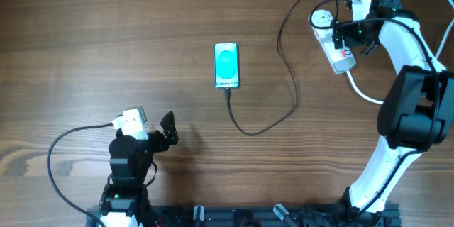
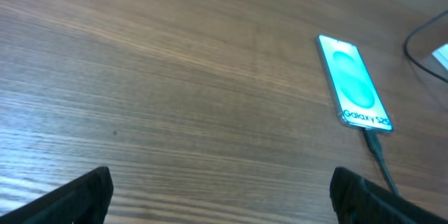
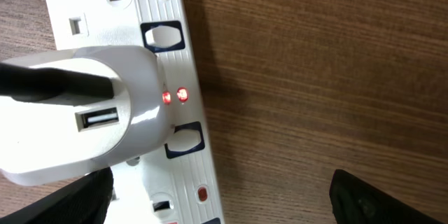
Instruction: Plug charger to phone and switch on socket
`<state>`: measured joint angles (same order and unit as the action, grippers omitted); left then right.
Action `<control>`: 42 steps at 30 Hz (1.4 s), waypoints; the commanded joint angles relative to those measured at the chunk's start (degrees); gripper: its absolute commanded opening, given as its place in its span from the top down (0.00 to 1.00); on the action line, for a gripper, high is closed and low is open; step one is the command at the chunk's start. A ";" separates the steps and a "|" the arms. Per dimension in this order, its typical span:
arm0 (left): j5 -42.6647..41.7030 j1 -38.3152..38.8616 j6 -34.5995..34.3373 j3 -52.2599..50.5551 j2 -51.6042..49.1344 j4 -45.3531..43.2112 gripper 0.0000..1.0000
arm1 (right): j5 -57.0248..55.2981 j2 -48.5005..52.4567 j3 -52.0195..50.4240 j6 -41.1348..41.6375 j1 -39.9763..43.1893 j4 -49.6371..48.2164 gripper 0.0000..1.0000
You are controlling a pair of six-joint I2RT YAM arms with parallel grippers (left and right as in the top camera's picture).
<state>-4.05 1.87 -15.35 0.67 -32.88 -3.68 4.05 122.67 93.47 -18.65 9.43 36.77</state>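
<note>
- The phone (image 1: 227, 64) lies flat near the middle of the table (image 1: 106, 42), its screen glowing cyan.
- The charger cable (image 2: 376, 152) meets the phone's lower end, with its tip seemingly pushed in. It then loops across the wood toward the power strip (image 3: 185, 49) at the far right.
- A white adapter (image 3: 91, 119) sits plugged into the strip, and a red light (image 3: 175, 96) glows beside it.
- The right gripper (image 3: 222, 196) hovers over the strip, its fingers spread wide and empty.
- The left gripper (image 2: 221, 189) is also spread wide, holds nothing, and is well apart from the phone.
</note>
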 commanded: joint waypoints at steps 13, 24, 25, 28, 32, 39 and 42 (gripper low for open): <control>3.65 0.26 5.70 -0.35 32.59 8.15 0.00 | 0.52 -1.27 -0.13 0.70 0.09 -0.35 0.00; 3.63 0.26 22.23 -0.33 32.65 8.04 0.00 | 0.52 -1.27 -0.13 0.70 0.09 -0.35 0.00; 3.65 0.26 22.23 -0.35 32.63 8.04 0.00 | 0.52 -1.27 -0.13 0.70 0.09 -0.35 0.00; 3.67 0.26 22.23 -0.35 32.54 8.04 0.00 | 0.52 -1.27 -0.13 0.68 0.09 -0.35 0.00; 3.67 0.26 22.23 -0.33 32.54 8.02 0.00 | 0.52 -1.27 -0.13 0.70 0.09 -0.35 0.00; 3.67 0.26 22.23 -0.33 32.54 8.04 0.00 | 0.52 -1.27 -0.13 0.70 0.09 -0.35 0.00; 3.67 0.26 22.23 -0.33 32.54 8.02 0.00 | 0.52 -1.27 -0.13 0.70 0.09 -0.35 0.00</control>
<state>-1.10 1.87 5.78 0.47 -0.89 3.92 4.05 122.67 93.45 -18.65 9.43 36.75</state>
